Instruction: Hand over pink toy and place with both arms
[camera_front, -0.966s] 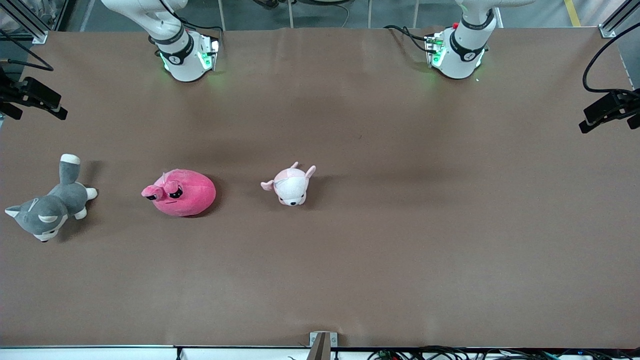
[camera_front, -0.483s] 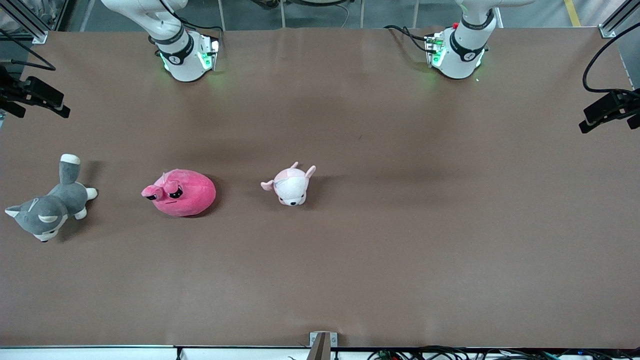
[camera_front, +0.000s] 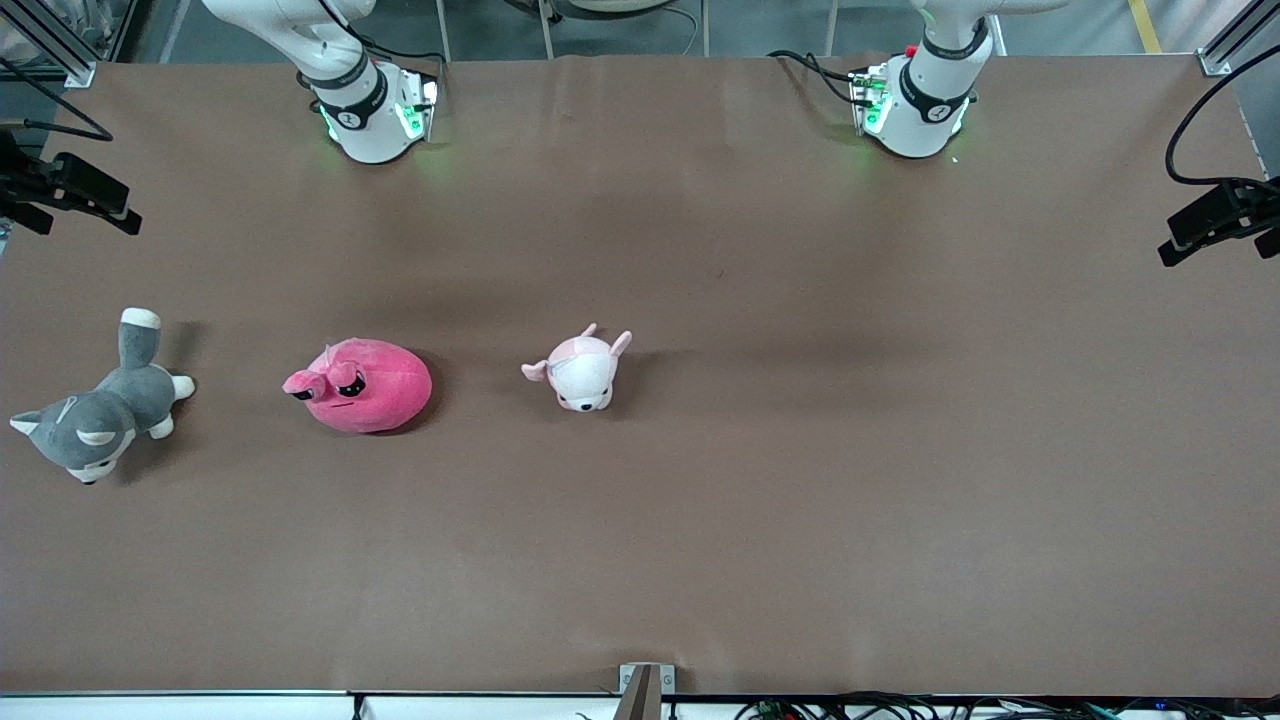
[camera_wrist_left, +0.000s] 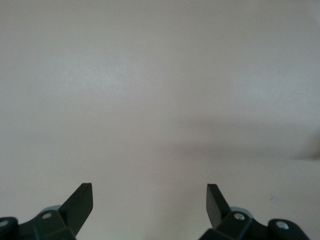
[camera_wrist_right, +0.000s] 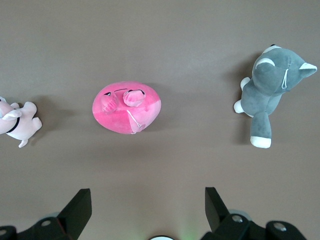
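The pink toy (camera_front: 362, 384), a round magenta plush with dark droopy eyes, lies on the brown table toward the right arm's end. It also shows in the right wrist view (camera_wrist_right: 127, 107). My right gripper (camera_wrist_right: 148, 200) is open and empty, high above the table near the right arm's base (camera_front: 365, 100). My left gripper (camera_wrist_left: 149, 196) is open and empty over bare table. Both grippers show in the front view; the arm bases do too, the left arm's base (camera_front: 915, 95) at the other end.
A smaller pale pink-and-white plush (camera_front: 580, 369) lies near the table's middle, beside the pink toy. A grey-and-white plush dog (camera_front: 95, 410) lies at the right arm's end of the table. My black grippers hang over both table ends.
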